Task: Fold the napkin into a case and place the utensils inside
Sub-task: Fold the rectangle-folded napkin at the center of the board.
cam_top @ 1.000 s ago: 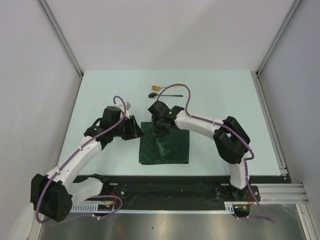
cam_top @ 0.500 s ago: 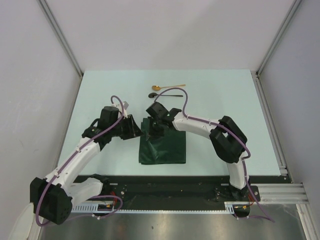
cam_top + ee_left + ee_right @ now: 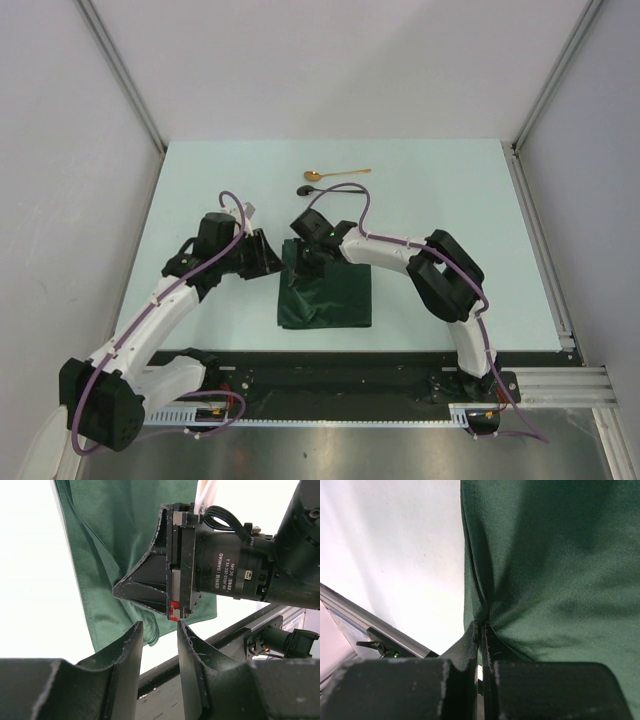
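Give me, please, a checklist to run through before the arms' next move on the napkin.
1. Right jaws shut on the napkin: ok.
2. Left jaws open and empty, beside the napkin's edge: ok.
3. Gold spoon and black spoon lie apart from the napkin: ok.
4. Napkin already a narrow case: not ok, broad rectangle.
5. Layers caught in the right pinch: cannot tell.

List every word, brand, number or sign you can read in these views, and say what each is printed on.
"DAMIAO": white print on the black motor housing at the right arm's wrist, seen in the left wrist view.
Smaller white lines beside it: too small to read reliably.
Top and right wrist views: no readable text.
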